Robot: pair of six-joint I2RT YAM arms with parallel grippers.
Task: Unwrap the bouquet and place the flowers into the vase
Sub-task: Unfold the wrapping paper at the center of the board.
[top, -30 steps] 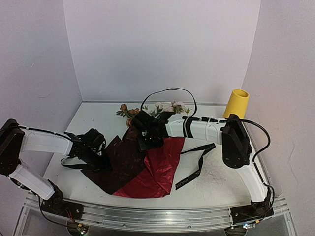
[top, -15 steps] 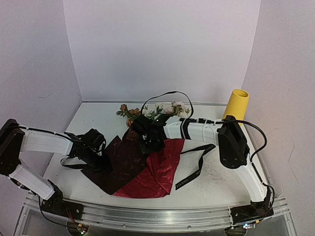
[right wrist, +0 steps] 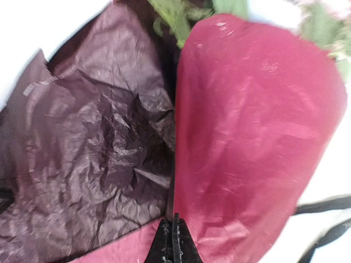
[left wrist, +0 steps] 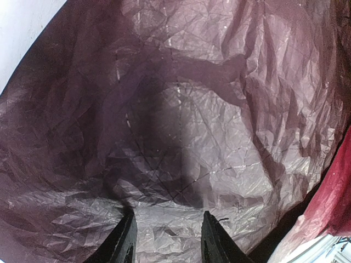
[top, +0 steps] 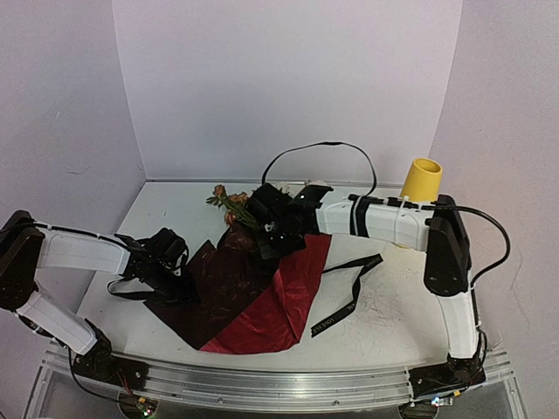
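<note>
The bouquet lies partly opened: its dark red wrap (top: 262,305) is still folded over the stems on the right, shiny red there, dull and crinkled on the left (right wrist: 93,142). The flowers (top: 229,200), pink, cream and rust-orange, lie at the wrap's far end, partly hidden behind my right wrist. My right gripper (right wrist: 173,218) is shut on the edge of the red sheet, which curves up from it. My left gripper (left wrist: 168,216) stands open, its fingertips down on the crinkled dark sheet (left wrist: 181,120). The yellow vase (top: 420,180) stands upright at the back right.
A loose black ribbon (top: 349,292) lies on the table right of the wrap, also in the right wrist view (right wrist: 323,205). A black cable (top: 319,148) arches above my right arm. Walls close in the table on three sides.
My right gripper has closed on the red sheet's edge and drawn back toward the flowers, lifting that edge. The right arm's elbow swung right. The left arm has not moved.
</note>
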